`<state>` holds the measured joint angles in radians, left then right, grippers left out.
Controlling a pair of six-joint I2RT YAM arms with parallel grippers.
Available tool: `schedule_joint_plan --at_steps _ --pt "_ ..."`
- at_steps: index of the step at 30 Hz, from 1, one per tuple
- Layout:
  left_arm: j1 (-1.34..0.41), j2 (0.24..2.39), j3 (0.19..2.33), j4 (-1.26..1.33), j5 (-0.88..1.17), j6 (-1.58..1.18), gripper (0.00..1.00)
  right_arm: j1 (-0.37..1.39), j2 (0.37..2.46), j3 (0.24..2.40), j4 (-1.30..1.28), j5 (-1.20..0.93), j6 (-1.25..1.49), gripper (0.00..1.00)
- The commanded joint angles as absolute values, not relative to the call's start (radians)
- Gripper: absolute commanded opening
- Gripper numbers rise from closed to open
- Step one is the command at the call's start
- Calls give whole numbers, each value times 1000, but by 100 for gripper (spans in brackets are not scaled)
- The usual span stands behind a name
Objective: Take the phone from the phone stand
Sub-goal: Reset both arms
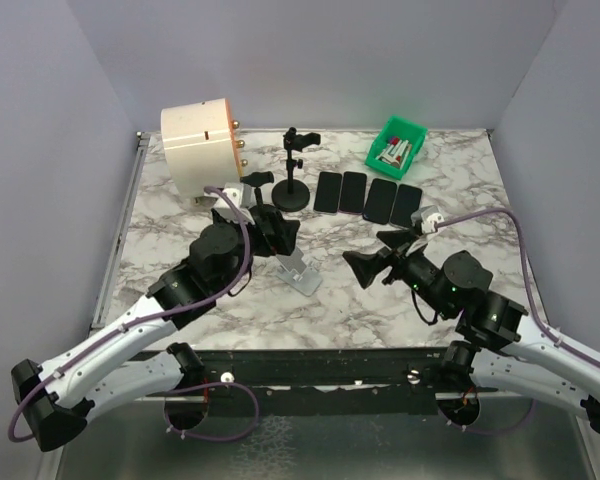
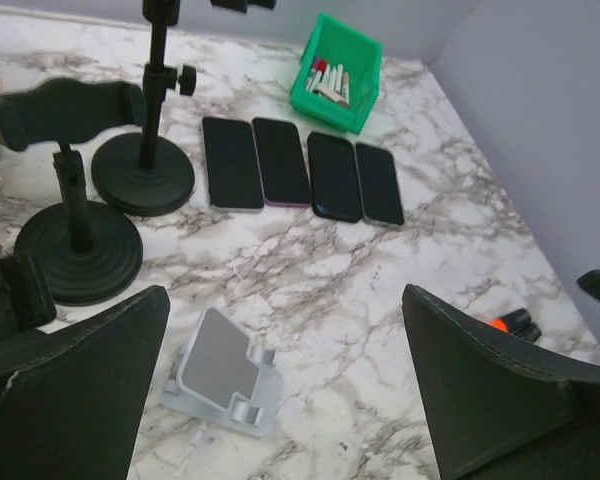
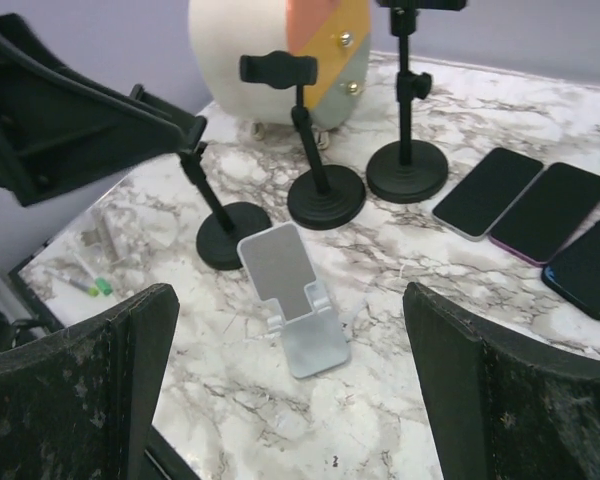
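Observation:
The silver folding phone stand (image 1: 298,270) sits mid-table with nothing on it; it also shows in the left wrist view (image 2: 220,372) and the right wrist view (image 3: 295,300). Several dark phones (image 1: 366,196) lie flat in a row behind it, also seen in the left wrist view (image 2: 281,161) and the right wrist view (image 3: 488,193). My left gripper (image 1: 278,232) hovers open and empty just left of the stand (image 2: 285,295). My right gripper (image 1: 378,255) hovers open and empty to its right (image 3: 290,292).
Three black clamp stands on round bases (image 1: 291,190) (image 2: 78,250) (image 3: 325,190) stand behind the silver stand, their clamps empty. A cream cylinder (image 1: 202,145) is at the back left. A green bin (image 1: 397,145) of small items is at the back right.

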<state>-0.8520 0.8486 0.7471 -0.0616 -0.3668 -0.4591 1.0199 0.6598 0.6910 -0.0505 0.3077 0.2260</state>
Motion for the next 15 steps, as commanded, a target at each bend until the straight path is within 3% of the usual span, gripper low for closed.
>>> schedule_joint_plan --at_steps 1,5,11,15 --pt "-851 899 919 -335 -559 -562 99 1023 662 740 -83 502 276 100" --pt "-851 1018 1077 -578 -766 -711 99 1023 709 797 -157 640 349 100" --pt "-851 957 1076 -564 -706 -888 99 1022 761 843 -229 824 455 100" --pt "-851 950 1061 -490 -586 -764 99 1022 829 845 -265 944 502 100"
